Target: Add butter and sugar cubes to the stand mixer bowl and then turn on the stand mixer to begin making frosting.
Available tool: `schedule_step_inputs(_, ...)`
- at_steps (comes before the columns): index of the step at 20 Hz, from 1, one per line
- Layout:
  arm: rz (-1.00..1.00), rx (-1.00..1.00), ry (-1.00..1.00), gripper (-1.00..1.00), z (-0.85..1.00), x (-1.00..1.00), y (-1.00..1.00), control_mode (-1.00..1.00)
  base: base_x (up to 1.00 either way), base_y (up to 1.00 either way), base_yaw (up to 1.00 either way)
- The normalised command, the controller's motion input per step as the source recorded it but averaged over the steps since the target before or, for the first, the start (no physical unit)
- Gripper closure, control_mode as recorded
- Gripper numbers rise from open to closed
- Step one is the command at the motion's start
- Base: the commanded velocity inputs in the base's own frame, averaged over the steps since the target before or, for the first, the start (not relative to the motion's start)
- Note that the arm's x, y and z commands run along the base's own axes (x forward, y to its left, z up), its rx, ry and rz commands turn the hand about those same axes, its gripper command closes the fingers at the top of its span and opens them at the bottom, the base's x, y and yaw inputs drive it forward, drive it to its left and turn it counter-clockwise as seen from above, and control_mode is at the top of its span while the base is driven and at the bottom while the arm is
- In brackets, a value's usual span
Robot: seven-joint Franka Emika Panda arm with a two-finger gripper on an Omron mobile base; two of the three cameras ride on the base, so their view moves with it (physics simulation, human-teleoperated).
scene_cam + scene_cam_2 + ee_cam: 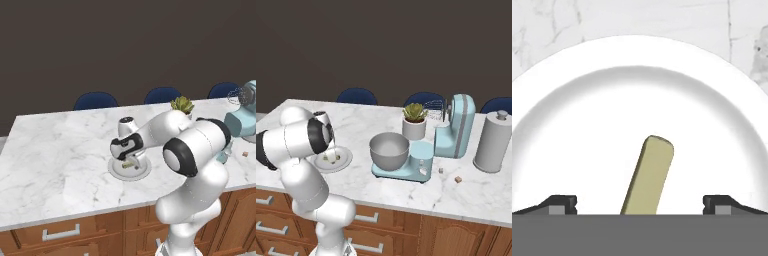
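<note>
The arm is reaching forward and down, its hand (640, 202) hanging low over the plate (572, 115), fingers (559, 204) spread wide.

I see a round plate (344, 161) lying flat on the white marble counter (55, 150) — it sits near the front edge. A little green plant in a white pot (414, 128) stands further back, and a tall grey can with a knob lid (493, 141) stands far off to the right side. Two tiny cubes, one brown and one grey, lie on the stone near that can — and I count three blue chairs (95, 100) behind the counter, with brown wood drawers (60, 233) under it.
</note>
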Motion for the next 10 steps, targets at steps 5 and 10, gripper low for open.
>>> schedule_step_inputs(5, -0.02, 0.00, 0.00, -1.00, -0.39, 0.00, 0.00, -1.00, 0.00, 0.00, 0.00)
schedule_step_inputs(10, -0.01, 0.01, 0.00, 1.00, -0.58, 0.01, 0.00, -1.00, 0.00, 0.00, 0.00)
